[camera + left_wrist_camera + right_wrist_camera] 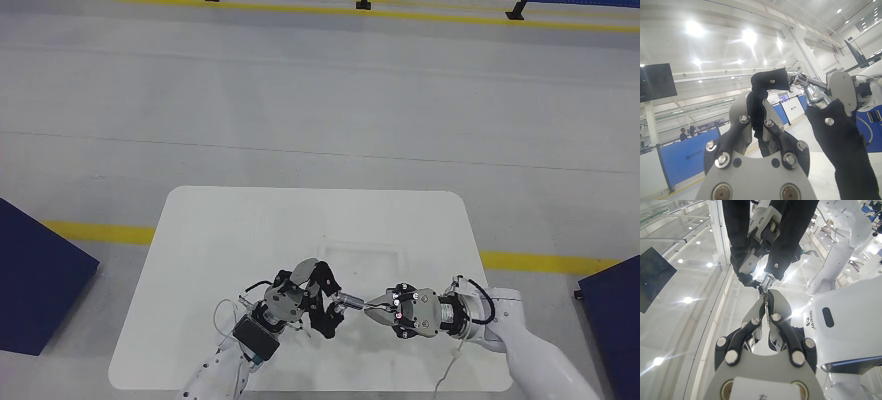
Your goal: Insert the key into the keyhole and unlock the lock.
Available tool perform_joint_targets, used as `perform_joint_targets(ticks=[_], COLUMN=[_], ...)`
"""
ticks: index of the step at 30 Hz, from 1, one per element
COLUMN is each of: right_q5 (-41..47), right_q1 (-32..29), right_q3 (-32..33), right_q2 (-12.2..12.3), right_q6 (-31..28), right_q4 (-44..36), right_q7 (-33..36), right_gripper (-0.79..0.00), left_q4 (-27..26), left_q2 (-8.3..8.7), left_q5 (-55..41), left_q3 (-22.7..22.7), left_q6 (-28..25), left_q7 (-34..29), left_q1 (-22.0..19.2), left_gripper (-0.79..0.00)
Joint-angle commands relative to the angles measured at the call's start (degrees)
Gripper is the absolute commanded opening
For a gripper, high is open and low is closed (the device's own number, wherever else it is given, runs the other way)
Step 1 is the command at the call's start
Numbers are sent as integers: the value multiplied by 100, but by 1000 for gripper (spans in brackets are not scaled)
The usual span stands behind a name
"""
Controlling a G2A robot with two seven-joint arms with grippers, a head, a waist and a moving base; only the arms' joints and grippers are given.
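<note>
Holding key [767, 311] to lock [768, 281] over desk's [250, 230] middle, a little toward near side.
Clamps chrome lock in L gripper [330, 300], betw. black-sleeved fingers [831, 121]; pinches key in R gripper [767, 295], w/ tip touching lock's end, can't tell how deep in keyhole. Keeps grippers nose to nose. Works w/ faint rectangle outline [355, 255] on desk just behind, blue barriers [35, 275] on floor either side, yellow floor line [100, 232] at desk's sides.

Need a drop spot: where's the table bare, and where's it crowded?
Free: the table far half, between its far edge and the hands, full width. Crowded: middle, a little toward the near side, where the left hand holding the lock meets the right hand holding the key; left arm crosses the near edge, right arm the right edge.
</note>
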Motion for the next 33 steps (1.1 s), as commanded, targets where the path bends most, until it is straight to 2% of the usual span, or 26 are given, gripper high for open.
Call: perform_joint_targets(ticks=[1,9,15,33], right_q5=[230,1436,1988,2139], right_q1=[-30,16,74,29], right_q3=[-22,-137,-93,50], right_q2=[-11,49,101,221], right_q6=[32,32,32,32], right_q4=[27,54,8,-185], right_q7=[-191,-1145,-1527,-1919], right_gripper=[-785,-785,-785,-785], left_q4=[-2,-2,13,51], left_q2=[2,10,17,33], left_q5=[3,23,45,72], left_q3=[1,13,24,43], left_q6=[13,55,58,126], left_q7=[5,13,-19,-62], left_q1=[-2,-11,-18,-40], left_gripper=[-785,-785,-785,-785])
